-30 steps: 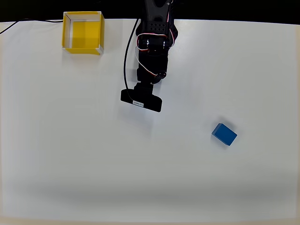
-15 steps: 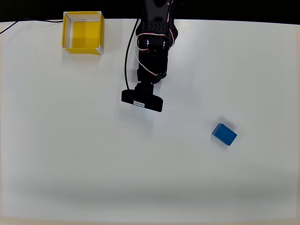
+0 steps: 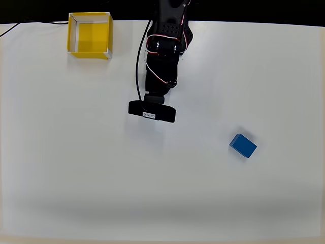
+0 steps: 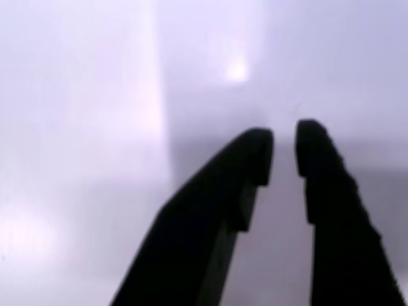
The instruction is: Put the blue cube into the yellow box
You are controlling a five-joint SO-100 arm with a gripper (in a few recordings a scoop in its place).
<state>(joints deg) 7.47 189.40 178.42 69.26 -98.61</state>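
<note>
— One container on the table [image 3: 76, 168]: the yellow box [image 3: 90, 34], far left in the overhead view, close to the far edge. Anything in it?

— Bare yellow floor between the white-edged walls; no contents that I can make out.

— Where is the blue cube [image 3: 242, 145]?

— Right of centre, lying on the white surface, turned at a slant to the table edges, well apart from the box and clear of the arm [image 3: 163, 56].

— And the gripper [image 4: 284, 148]?

— In the wrist view its two dark fingers [image 4: 319, 191] stand nearly together, a narrow slit of pale table between the tips, nothing held. In the overhead view the arm reaches out from the far edge, its black camera bar [image 3: 152, 111] near the table's middle, between box and cube.
</note>
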